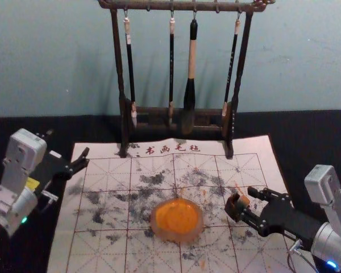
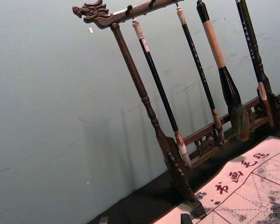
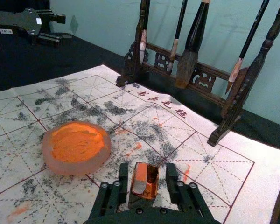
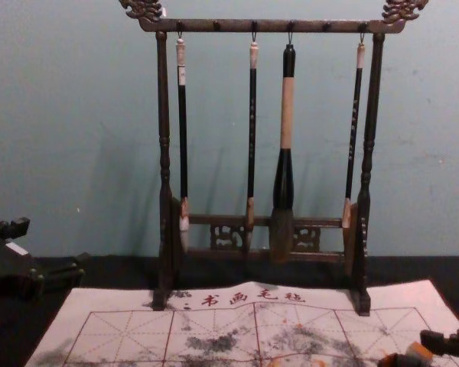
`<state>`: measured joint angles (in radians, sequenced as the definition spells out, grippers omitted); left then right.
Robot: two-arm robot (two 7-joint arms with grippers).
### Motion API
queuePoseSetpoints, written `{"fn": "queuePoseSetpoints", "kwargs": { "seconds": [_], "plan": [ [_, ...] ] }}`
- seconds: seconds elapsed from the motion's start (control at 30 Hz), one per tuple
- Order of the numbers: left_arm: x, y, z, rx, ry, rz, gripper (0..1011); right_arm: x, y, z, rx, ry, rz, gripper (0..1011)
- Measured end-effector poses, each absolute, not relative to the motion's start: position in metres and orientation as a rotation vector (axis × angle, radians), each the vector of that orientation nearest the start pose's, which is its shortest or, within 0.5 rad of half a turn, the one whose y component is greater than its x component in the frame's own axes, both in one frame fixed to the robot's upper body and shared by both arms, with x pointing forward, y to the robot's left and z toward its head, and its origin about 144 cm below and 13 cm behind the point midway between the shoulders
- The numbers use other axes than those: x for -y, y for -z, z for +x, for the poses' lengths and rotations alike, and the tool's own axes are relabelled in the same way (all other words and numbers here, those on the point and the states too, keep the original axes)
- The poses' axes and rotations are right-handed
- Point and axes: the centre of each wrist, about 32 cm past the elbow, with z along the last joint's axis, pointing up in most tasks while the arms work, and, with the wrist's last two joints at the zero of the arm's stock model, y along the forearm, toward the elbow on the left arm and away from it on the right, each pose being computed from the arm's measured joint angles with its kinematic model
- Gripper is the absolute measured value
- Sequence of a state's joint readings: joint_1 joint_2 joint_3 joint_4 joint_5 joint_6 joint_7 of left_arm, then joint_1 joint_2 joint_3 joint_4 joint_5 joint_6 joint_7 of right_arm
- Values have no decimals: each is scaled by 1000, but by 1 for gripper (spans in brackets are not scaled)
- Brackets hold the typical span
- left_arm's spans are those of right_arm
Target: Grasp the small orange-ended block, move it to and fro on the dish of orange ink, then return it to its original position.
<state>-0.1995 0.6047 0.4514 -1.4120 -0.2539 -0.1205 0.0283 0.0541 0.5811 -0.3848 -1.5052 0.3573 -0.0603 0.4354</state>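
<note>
Right claw [image 1: 241,199] spread around orange-ended block [image 3: 140,177] — left claw [image 1: 68,143] near the mat [image 1: 110,150]

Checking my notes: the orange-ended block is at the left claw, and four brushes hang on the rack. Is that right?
Not quite: the head view shows the block at the right claw. Four brushes do hang on the rack.

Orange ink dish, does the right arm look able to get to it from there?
Probably yes: the right gripper is close by, on the dish's right, and nothing stands on the mat between them.
</note>
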Motion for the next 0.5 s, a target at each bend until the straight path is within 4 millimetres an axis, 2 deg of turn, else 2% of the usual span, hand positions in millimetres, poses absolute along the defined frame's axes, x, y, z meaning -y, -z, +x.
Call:
{"fn": "queuePoseSetpoints", "kwargs": {
  "seconds": [0.1, 0.17, 0.2, 0.3, 0.33, 0.5],
  "plan": [
    [-310, -1140, 489, 285, -1248, 304, 1001, 300, -1124, 452, 25, 814, -266, 448],
    [-310, -1140, 489, 285, -1248, 305, 1001, 300, -1124, 452, 25, 814, -266, 364],
    [-310, -1140, 489, 285, -1248, 304, 1001, 300, -1124, 452, 25, 814, -266, 281],
    [-310, -1140, 489, 285, -1248, 304, 1001, 300, -1124, 452, 25, 814, -266, 224],
    [-310, -1140, 489, 285, -1248, 304, 1001, 300, -1124, 452, 25, 814, -266, 166],
    [-310, -1140, 489, 285, -1248, 304, 1001, 300, -1124, 452, 25, 814, -266, 105]
  ]
}}
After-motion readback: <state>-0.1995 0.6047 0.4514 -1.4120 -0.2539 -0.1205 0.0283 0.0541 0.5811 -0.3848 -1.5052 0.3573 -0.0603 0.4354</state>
